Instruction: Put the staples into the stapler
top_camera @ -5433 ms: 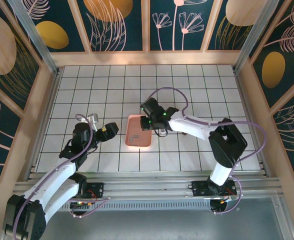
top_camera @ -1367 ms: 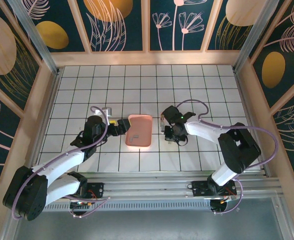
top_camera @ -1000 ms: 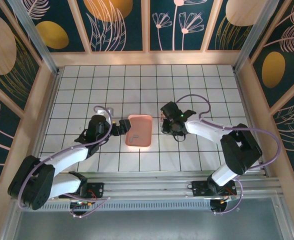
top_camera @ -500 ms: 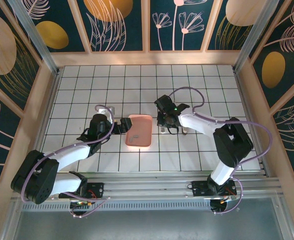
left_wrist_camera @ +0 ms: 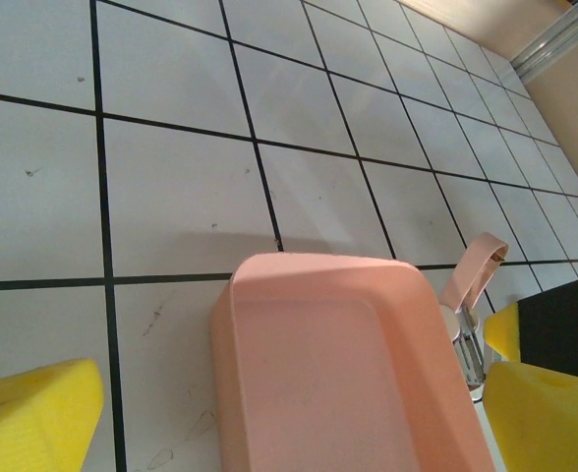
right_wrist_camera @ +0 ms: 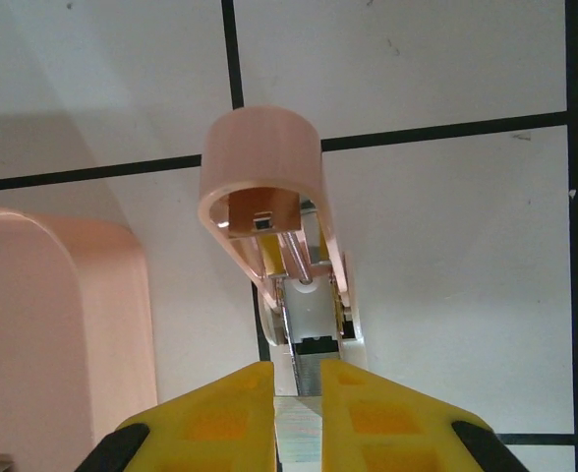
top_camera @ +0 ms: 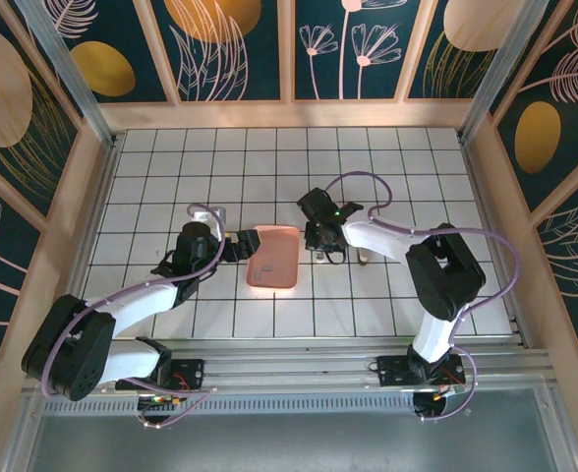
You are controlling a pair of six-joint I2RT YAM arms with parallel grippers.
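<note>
The pink stapler [right_wrist_camera: 260, 149] lies on the white tiled floor with its lid swung up and its white magazine channel bared. My right gripper [right_wrist_camera: 299, 393] is shut on a grey ribbed strip of staples [right_wrist_camera: 300, 431], and the strip's front end lies in the channel. From above, the right gripper [top_camera: 319, 246] sits over the stapler, just right of the pink tray [top_camera: 274, 258]. My left gripper [top_camera: 242, 244] is open at the tray's left edge. Its yellow fingers [left_wrist_camera: 35, 413] straddle the tray's near end [left_wrist_camera: 338, 374], and the stapler's lid [left_wrist_camera: 474, 265] shows beyond the tray.
A small pale object [top_camera: 363, 258] lies on the tiles right of the stapler. Wooden walls [top_camera: 289, 113] close in the tiled floor on three sides. Free tiles stretch behind the tray and to the far left and right.
The right gripper has shifted a little right, away from the tray, and down, still shut on the strip. The left gripper has crept slightly closer to the tray's left edge.
</note>
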